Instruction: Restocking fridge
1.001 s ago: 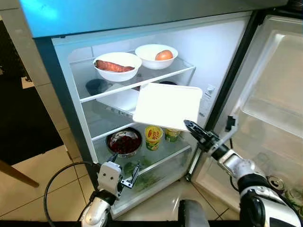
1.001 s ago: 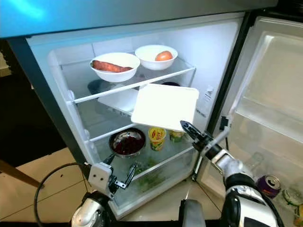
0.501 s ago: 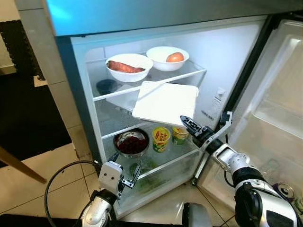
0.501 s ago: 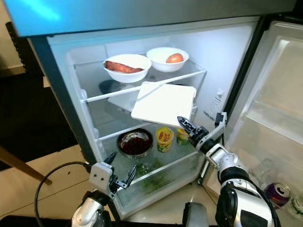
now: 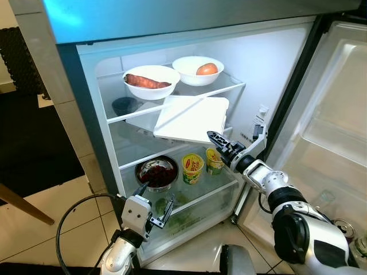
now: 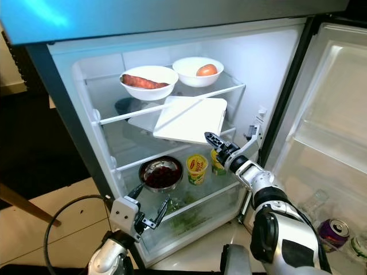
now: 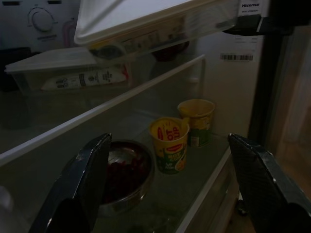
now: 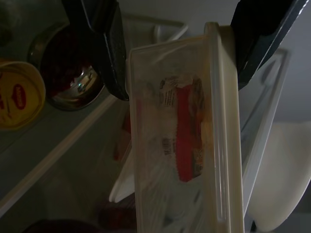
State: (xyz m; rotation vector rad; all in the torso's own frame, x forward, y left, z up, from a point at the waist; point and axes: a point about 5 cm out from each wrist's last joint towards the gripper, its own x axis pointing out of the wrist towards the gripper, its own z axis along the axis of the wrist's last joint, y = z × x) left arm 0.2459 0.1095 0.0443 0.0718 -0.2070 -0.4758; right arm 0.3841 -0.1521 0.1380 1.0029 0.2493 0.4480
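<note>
A flat white lidded container (image 5: 189,117) is held tilted at the mouth of the open fridge, its far edge under the top glass shelf (image 5: 229,89). My right gripper (image 5: 215,139) is shut on its near edge. In the right wrist view the container (image 8: 184,141) sits between the two fingers (image 8: 102,43), with a red-labelled pack visible through its clear side. My left gripper (image 5: 155,197) hangs low in front of the crisper drawer, open and holding nothing. In the left wrist view its fingers (image 7: 92,170) frame the lower shelf.
A second white container (image 5: 143,117) lies on the middle shelf beside a dark bowl (image 5: 124,105). Up top are a bowl with a sweet potato (image 5: 150,81) and a bowl with an orange fruit (image 5: 198,69). Below stand a metal bowl of berries (image 5: 156,172) and two yellow cups (image 5: 192,166). The fridge door (image 5: 338,126) stands open at right.
My right arm has reached forward and carried the container further into the fridge, under the top shelf. The camera shifted a little. My left gripper stays where it was.
</note>
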